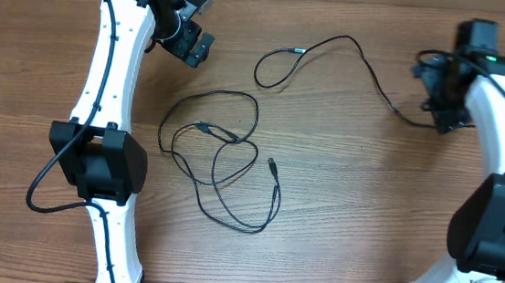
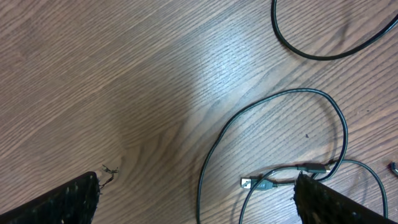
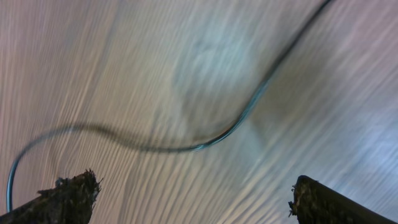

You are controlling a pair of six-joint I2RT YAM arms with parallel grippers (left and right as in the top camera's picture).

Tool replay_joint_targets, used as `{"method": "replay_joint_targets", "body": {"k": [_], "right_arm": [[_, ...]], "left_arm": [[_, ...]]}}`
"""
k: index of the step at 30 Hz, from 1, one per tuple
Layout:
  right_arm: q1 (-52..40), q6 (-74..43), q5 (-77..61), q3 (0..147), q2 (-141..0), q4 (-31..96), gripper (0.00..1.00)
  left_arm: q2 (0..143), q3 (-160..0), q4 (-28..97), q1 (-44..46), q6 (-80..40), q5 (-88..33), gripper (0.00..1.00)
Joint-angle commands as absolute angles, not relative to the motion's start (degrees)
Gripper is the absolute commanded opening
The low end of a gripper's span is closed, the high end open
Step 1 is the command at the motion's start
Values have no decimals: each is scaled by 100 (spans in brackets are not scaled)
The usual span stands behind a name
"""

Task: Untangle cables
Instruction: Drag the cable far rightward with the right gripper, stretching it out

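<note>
Lying loose on brown wood-grain table (image 1: 349,196): black cables (image 1: 217,131); left gripper (image 1: 194,25), right gripper (image 1: 431,95) both spread wide, gripping nothing.

The table (image 1: 345,232) is mid-brown wood with fine, streaky grain and a pale sheen where light falls. The cables (image 1: 234,139) are black; one plug (image 2: 249,183) ends in a silver metal tip. The arms (image 1: 114,47) are white with black joints (image 1: 104,161).

On the table (image 1: 345,241), tangled cables (image 1: 225,139) lie at the middle; a separate cable (image 1: 349,38) runs behind them, rightward to the right gripper (image 1: 434,110); the left gripper (image 1: 192,43) hovers behind-left of the tangle.
</note>
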State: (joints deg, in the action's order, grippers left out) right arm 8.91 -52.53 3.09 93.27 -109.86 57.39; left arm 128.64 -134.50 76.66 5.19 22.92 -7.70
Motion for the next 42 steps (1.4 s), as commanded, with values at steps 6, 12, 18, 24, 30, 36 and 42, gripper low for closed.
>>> {"method": "replay_joint_targets", "body": {"k": [6, 12, 18, 24, 30, 36, 42], "right_arm": [[2060, -5516, 250, 9371, -11059, 5841, 100], [2722, -5535, 250, 9371, -11155, 5800, 100], [2950, -5332, 248, 9371, -11430, 5655, 100], [2950, -5194, 268, 9371, -11730, 5151, 100], [2954, -5048, 510, 9371, -12011, 4609, 92], [2965, -4893, 615, 9371, -12197, 3859, 25], [2971, -4438, 770, 9371, -12250, 2698, 4]], "left_arm": [[12908, -13423, 7629, 499, 2403, -755, 100], [12908, -13423, 7553, 499, 2403, -753, 100], [12908, -13423, 7472, 506, 2399, -755, 99], [12908, -13423, 7472, 506, 2401, -744, 99], [12908, -13423, 7472, 506, 2401, -746, 100], [12908, -13423, 7474, 506, 2401, -746, 100], [12908, -13423, 7474, 506, 2401, -744, 100]]}}
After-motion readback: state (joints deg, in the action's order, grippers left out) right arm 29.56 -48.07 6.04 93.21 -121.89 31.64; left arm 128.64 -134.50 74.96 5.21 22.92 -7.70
